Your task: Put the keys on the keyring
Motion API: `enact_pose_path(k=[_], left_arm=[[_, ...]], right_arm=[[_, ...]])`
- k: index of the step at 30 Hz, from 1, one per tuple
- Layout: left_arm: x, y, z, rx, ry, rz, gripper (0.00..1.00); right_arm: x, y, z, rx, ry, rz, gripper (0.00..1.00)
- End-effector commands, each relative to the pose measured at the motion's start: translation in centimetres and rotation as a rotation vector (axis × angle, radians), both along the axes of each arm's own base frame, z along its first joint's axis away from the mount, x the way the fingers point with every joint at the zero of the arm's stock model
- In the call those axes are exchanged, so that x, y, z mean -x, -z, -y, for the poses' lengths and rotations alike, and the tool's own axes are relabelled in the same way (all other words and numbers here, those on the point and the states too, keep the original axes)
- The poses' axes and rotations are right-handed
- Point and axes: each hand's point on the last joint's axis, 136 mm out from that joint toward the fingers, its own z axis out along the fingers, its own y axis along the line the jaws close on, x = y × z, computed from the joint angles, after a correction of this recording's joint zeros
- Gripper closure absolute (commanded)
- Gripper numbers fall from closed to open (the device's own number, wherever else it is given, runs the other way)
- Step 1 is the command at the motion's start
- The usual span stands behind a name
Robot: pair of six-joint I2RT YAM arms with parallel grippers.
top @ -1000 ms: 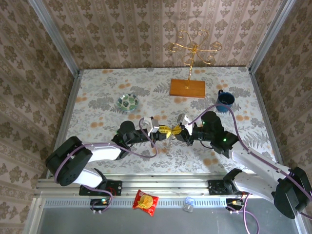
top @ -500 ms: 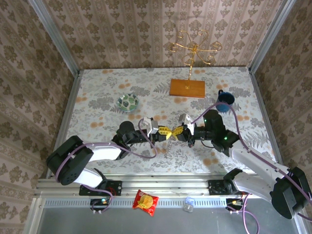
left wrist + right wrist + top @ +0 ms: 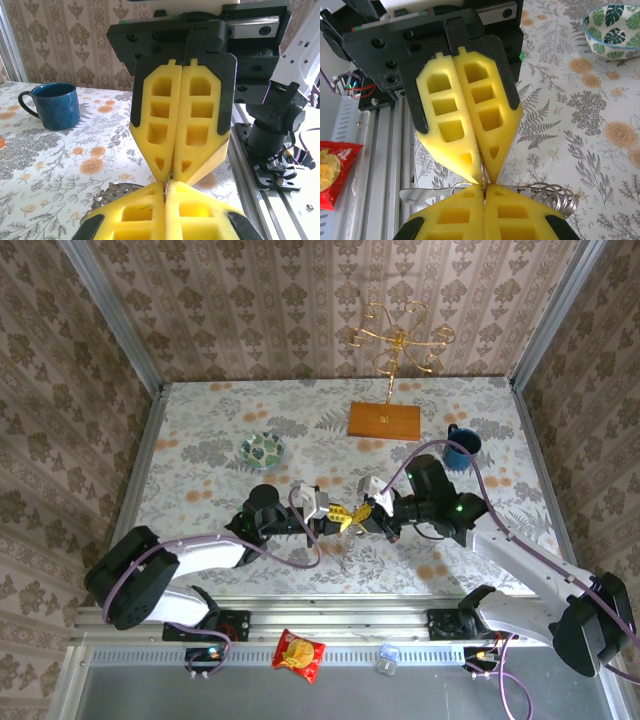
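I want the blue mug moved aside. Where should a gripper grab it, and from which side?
Likely the rim of the blue mug, from above: it stands upright, mouth open, so one finger fits inside the wall, one outside. Take the near side; the handle juts toward the back.

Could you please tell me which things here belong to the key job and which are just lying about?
In the job: keys; keyring; left pincer and right pincer, tip to tip, both shut on the keyring.
Lying about: blue mug; leaf-patterned bowl; gold stand on its wooden base; red snack packet.
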Motion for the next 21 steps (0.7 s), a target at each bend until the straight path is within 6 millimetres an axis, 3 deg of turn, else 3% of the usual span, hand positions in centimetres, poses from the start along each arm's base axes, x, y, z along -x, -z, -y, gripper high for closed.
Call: enact_pose_path(k=[1, 5, 8, 11, 18, 21], left_arm=[[-0.1, 1.2, 0.1, -0.077, -0.004, -0.004, 1.0], [0.0, 0.5, -0.2, -0.052, -0.007, 0.008, 1.0], [0.1, -0.5, -0.3, 0.001, -0.009, 0.008, 1.0], [0.3, -1.6, -0.4, 0.057, -0.006, 0.01, 1.0], [0.3, -2.4, -0.8, 0.111, 0.004, 0.01, 1.0], [0.5, -2.4, -0.9, 0.114, 0.009, 0.01, 1.0]], right_arm=[[1.5, -3.1, -1.4, -0.05, -0.121, 0.057, 1.0], [1.1, -3.7, -1.3, -0.094, -0.083, 0.084, 1.0], [0.5, -3.1, -1.0, -0.136, -0.027, 0.089, 0.8], [0.5, -2.7, -1.0, -0.162, -0.01, 0.075, 0.71], [0.0, -2.0, -0.6, -0.168, 0.039, 0.075, 0.72], [-0.7, -3.4, 0.3, -0.252, 0.099, 0.102, 0.73]])
